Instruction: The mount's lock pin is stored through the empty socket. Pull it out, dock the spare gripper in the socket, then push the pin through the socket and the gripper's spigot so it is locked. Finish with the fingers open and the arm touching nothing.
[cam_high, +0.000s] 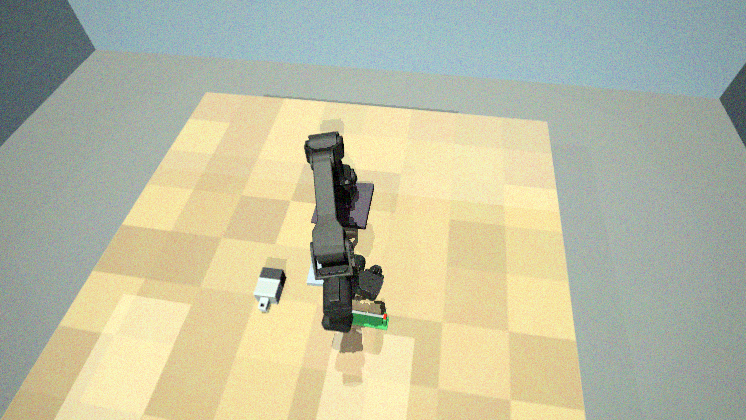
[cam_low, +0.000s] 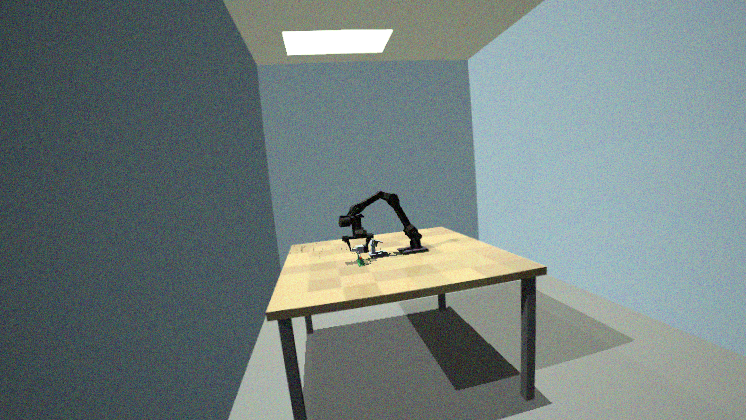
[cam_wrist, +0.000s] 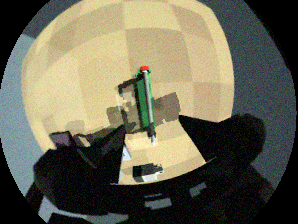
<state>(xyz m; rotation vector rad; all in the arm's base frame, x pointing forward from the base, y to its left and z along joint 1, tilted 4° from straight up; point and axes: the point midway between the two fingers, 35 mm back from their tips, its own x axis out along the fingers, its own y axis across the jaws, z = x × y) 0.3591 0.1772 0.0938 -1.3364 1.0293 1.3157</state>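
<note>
Hovering over the surface (cam_high: 469, 260), the pincer (cam_wrist: 156, 145) stood fully open, gripping nothing. The grey lock pin (cam_wrist: 144, 103) lay flat in a green cradle below it. The spare gripper (cam_high: 270, 288) rested apart, leftward in the top view.

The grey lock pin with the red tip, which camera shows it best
The wrist view: the lock pin lies full length in the green cradle. The top view shows only its red-tipped end beside the arm; the exterior view, just a green speck.

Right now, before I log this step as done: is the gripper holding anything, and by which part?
Nothing is held. The gripper stands open above the grey lock pin, which lies in the green cradle between and ahead of its fingers.
</note>
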